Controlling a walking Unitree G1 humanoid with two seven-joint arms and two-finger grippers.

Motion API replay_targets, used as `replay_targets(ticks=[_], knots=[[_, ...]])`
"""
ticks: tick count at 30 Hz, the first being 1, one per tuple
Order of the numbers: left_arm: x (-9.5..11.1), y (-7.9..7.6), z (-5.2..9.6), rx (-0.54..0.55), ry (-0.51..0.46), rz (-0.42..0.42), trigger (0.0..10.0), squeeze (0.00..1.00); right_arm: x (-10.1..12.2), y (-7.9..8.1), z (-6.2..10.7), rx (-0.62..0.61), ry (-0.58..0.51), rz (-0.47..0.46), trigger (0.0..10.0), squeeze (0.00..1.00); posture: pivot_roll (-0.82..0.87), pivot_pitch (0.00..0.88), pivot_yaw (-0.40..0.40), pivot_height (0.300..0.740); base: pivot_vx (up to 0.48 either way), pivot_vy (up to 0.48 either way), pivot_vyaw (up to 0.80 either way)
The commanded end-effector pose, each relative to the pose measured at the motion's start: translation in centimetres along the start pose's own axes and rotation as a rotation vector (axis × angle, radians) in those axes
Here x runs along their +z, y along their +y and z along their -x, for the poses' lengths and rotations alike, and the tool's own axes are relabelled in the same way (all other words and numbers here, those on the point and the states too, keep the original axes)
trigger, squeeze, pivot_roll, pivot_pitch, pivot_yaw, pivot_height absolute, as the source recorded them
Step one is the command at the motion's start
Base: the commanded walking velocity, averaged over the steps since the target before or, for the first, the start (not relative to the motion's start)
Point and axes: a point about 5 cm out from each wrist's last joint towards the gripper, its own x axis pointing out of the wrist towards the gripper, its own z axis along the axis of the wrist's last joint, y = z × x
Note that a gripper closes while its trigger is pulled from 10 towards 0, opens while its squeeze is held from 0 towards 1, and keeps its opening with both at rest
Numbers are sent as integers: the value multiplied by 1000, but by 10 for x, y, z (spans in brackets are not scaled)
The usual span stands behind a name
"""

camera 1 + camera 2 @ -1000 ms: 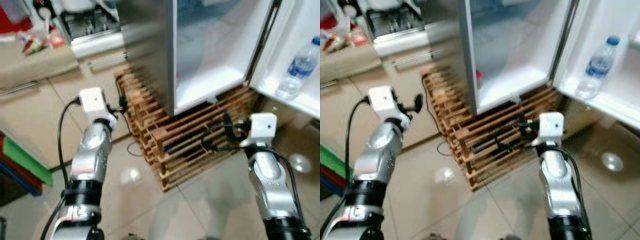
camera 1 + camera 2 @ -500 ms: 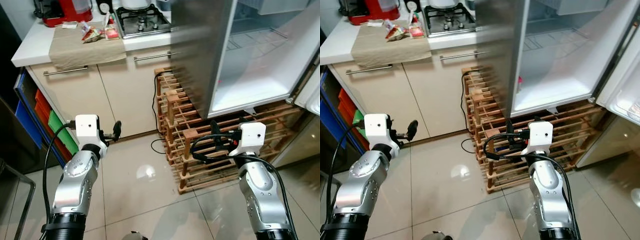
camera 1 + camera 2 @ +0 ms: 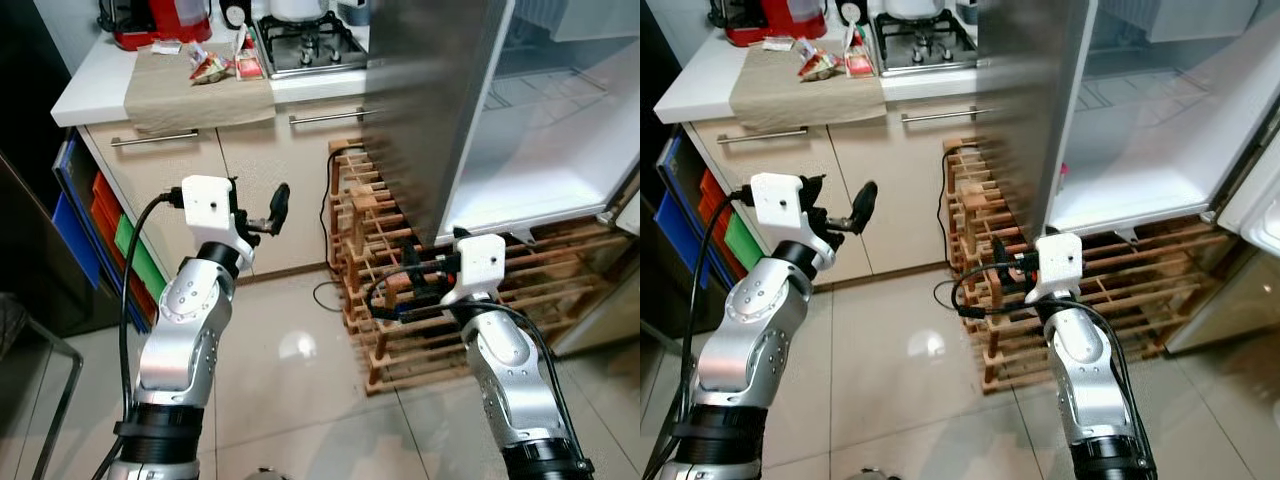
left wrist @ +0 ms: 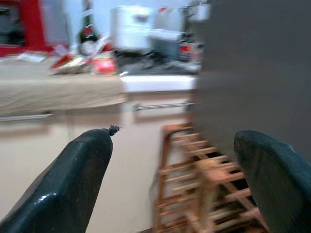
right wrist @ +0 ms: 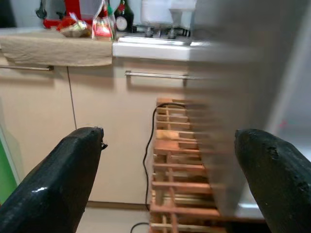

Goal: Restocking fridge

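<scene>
Left tool (image 3: 268,212) raised in front of the cabinet fronts, fingers spread wide apart, nothing between them; in the left wrist view both black fingertips (image 4: 73,179) stand far apart with the worktop and rack behind. Right tool (image 3: 410,285) held lower, in front of the wooden rack (image 3: 400,290), fingers likewise parted and empty; the right wrist view shows its fingertips (image 5: 63,179) wide apart, pointing toward the cabinet and the rack. Rack sits on the tiled floor (image 3: 290,400), directly beneath the fridge (image 3: 440,110). Fridge stands at the robot's right, steel side facing it, door open, white interior lit; a small pink-red item (image 3: 1064,172) sits low at the front edge of the compartment, too small to identify. To the left of the fridge: worktop (image 3: 110,85) with a beige cloth (image 3: 195,88), snack packets (image 3: 215,68), a red appliance (image 3: 160,20) and a gas hob (image 3: 310,45). Coloured flat boards standing upright on the floor beside the cabinet.
</scene>
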Motion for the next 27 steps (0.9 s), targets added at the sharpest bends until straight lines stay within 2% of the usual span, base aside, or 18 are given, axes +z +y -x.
replay_targets(ticks=[1,8,12,15,20,25,27], knots=[[-1,5,-1,25,11,3,10000,0,-2,0,-1,-6,11,8,10000,176,-3,0,50,740,480,0,0],[0,0,-2,13,5,5,10000,0,1,10,-1,43,-5,13,10000,200,-5,0,45,740,480,0,404],[0,-2,-4,-2,8,2,10000,0,1,7,-2,28,-8,15,10000,204,-8,0,43,740,480,0,506],[1,-4,-12,-9,9,6,10000,0,2,-2,-5,-27,-2,17,10000,153,-18,0,45,740,480,0,0],[0,-9,-13,-26,10,14,10000,0,3,-3,-4,-29,-10,26,10000,157,-24,0,48,740,480,0,0],[0,-10,-13,-30,14,18,10000,0,4,-3,-3,-39,-15,31,10000,169,-29,0,50,740,480,0,724],[0,-10,-15,-32,12,23,10000,0,3,-3,-4,-36,-11,23,10000,149,-32,0,50,740,480,0,0]])
